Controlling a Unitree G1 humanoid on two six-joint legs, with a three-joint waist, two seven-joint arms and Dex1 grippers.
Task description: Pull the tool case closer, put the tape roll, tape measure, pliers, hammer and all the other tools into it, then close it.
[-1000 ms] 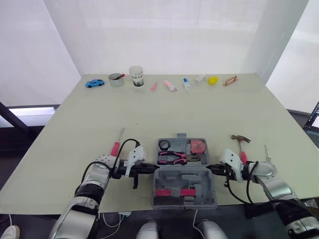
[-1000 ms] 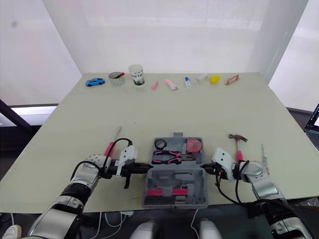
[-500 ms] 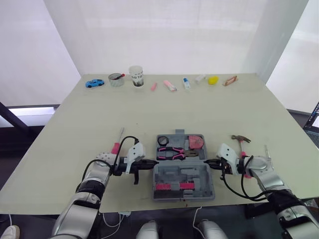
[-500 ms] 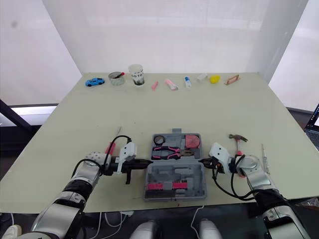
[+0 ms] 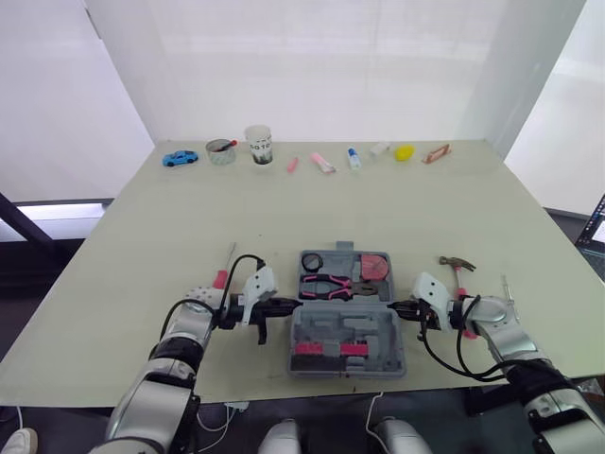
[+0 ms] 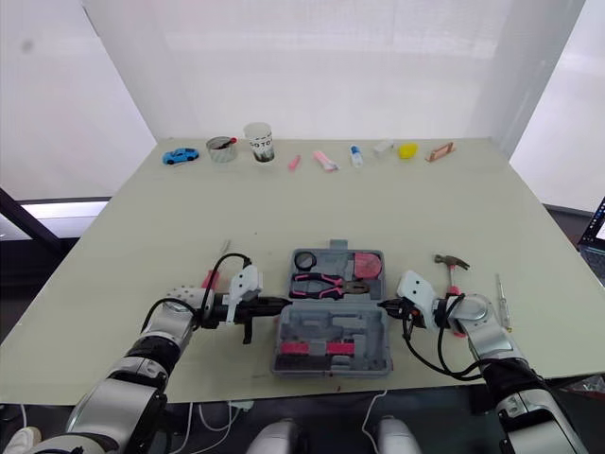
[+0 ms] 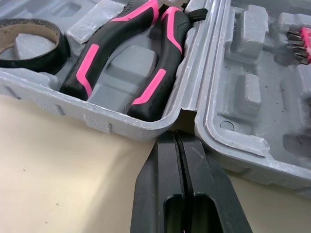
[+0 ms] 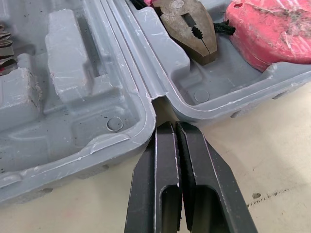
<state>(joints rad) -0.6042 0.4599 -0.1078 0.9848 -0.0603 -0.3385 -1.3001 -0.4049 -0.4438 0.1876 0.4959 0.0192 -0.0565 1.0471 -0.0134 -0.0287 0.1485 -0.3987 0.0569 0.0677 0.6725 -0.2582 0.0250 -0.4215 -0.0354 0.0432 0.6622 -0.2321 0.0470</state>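
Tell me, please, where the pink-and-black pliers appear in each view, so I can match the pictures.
Left eye view: pink-and-black pliers lie across the far half of the open grey plastic tool case.
Right eye view: the pliers, same spot.
Left wrist view: their handles, beside the black tape roll.
Right wrist view: their metal head, beside the pink tape measure.
Shared landmark: the case's hinge seam.

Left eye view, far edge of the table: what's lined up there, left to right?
blue toy car → round tin → white cup → small pink stick → pink tube → small bottle → white block → yellow object → brownish bar
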